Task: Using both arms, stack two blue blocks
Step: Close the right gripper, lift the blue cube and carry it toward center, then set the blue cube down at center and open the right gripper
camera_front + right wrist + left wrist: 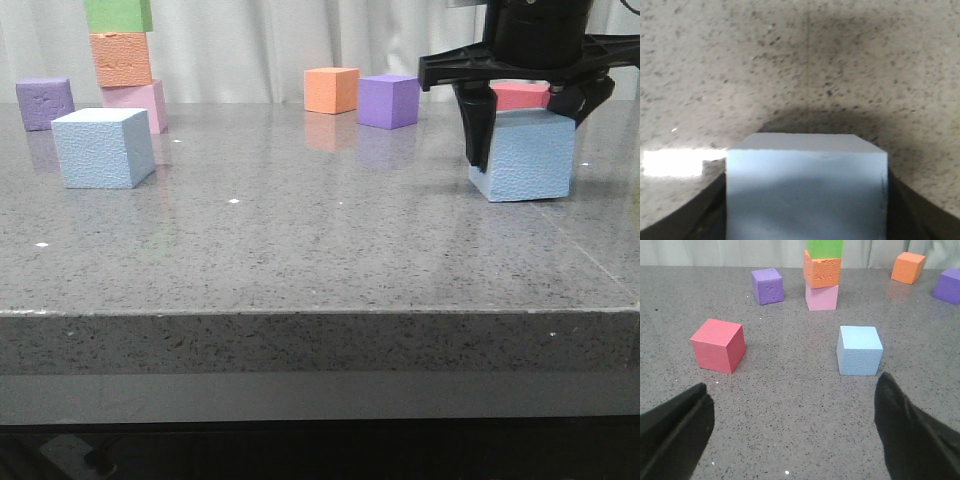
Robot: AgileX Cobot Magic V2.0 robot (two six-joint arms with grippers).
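Blue block (527, 157) between right pincer (520, 125) fingers — on grey table (320, 250).

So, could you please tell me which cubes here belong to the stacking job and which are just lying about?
Belong to the job:
left blue block
right blue block, between the right gripper jaws

Just lying about:
red cube
purple cubes
lone orange cube
green-orange-pink stack
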